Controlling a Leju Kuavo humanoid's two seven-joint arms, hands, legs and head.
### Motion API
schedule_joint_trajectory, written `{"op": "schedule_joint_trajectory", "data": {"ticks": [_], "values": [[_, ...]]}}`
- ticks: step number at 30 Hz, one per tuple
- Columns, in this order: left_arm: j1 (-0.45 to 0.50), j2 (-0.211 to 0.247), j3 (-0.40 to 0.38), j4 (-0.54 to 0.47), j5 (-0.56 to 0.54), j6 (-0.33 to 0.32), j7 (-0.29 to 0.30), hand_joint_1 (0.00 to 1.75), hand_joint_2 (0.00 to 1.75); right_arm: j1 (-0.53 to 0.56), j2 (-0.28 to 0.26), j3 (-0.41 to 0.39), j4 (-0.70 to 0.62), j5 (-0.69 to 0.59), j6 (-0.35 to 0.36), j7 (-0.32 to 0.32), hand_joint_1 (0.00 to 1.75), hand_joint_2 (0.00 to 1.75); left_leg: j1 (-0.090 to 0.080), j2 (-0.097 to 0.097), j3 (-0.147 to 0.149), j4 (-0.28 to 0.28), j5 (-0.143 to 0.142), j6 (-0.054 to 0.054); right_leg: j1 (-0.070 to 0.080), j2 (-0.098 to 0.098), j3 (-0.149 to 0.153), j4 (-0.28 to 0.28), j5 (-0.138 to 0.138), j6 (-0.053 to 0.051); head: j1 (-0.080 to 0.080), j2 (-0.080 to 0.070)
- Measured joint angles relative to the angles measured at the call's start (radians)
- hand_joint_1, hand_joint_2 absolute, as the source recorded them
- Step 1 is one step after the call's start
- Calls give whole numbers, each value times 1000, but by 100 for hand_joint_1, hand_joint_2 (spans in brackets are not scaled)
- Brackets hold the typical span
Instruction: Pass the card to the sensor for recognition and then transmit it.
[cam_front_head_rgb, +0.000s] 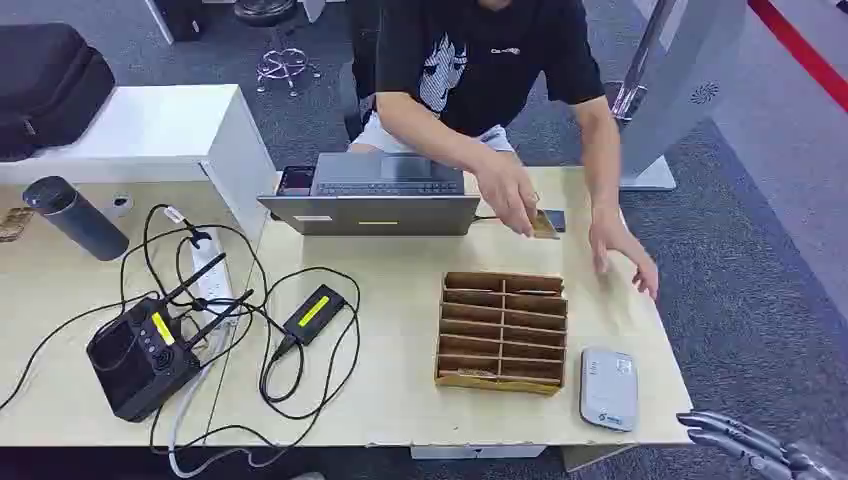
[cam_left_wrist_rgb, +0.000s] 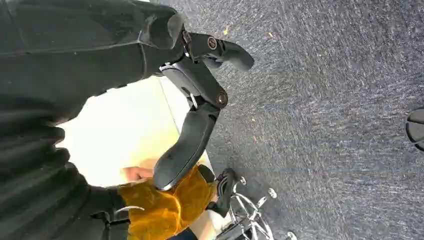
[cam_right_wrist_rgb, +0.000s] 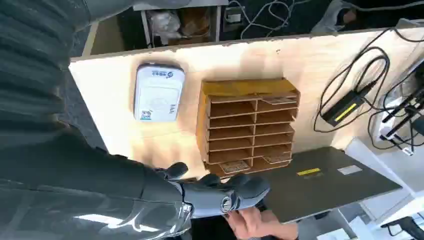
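text: none legible | sensor (cam_front_head_rgb: 608, 388) label, shirt (cam_front_head_rgb: 480, 55) print: blurred

In the head view a slotted rack (cam_front_head_rgb: 503, 331) sits right of centre on the table (cam_front_head_rgb: 400, 400), a sensor (cam_front_head_rgb: 608, 388) just right of it at lower right, a laptop (cam_front_head_rgb: 378, 197) above, and a router (cam_front_head_rgb: 143, 355) at lower left.

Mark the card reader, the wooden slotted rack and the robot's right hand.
card reader (cam_front_head_rgb: 608, 388), head view, its dark top face just right of the laptop.
wooden slotted rack (cam_front_head_rgb: 503, 331), head view, central divider.
right hand (cam_front_head_rgb: 748, 444), head view, on its dark fingers beyond the table's corner.
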Motion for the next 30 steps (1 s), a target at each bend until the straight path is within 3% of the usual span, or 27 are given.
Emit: {"op": "schedule_joint_trajectory", "data": {"ticks": [8, 11, 15, 17, 20, 26, 30], "values": [[0, -3, 5, 0, -2, 0, 1, 0, 175, -70, 19, 12, 13, 11, -23, 44, 0, 175, 0, 2, 1, 0, 0, 0, 0, 2, 0, 0, 0, 0, 0, 0], [-1, -10, 11, 0, -2, 3, 5, 0, 175, -197, 92, 59, 50, 113, -146, 122, 0, 175, 0, 5, 2, 0, 0, 0, 0, 5, 1, 0, 0, 0, 1, 0], [-2, -18, 19, 0, -16, 8, 7, 0, 175, -344, 170, 194, 87, 227, -383, 193, 0, 175, 0, 7, 3, 0, 0, 0, 0, 8, 1, 0, 1, -1, 0, 0], [-4, -21, 24, 0, -23, 8, 7, 0, 175, -402, 193, 269, 96, 276, -466, 228, 0, 175, 0, 7, 3, 0, 0, -1, 0, 7, 1, 1, 1, -1, 0, 0], [-5, -22, 26, 0, -39, 1, 7, 0, 175, -508, 204, 378, 120, 360, -537, 299, 0, 175, 0, 7, 3, 0, 0, -1, 0, 8, 1, 2, 1, -1, 0, 0], [-9, -21, 27, 0, -74, -14, 6, 0, 175, -743, 211, 592, 232, 520, -584, 404, 0, 175, 0, 6, 3, 0, 1, -1, 0, 7, 2, 2, 1, -1, 0, 0], [-19, -19, 26, 0, -120, -30, -1, 0, 175, -940, 287, 767, 372, 800, -777, 514, 0, 175, 1, 7, 4, -1, 3, -4, 1, 9, 2, 3, 3, -3, 0, 0]]}}
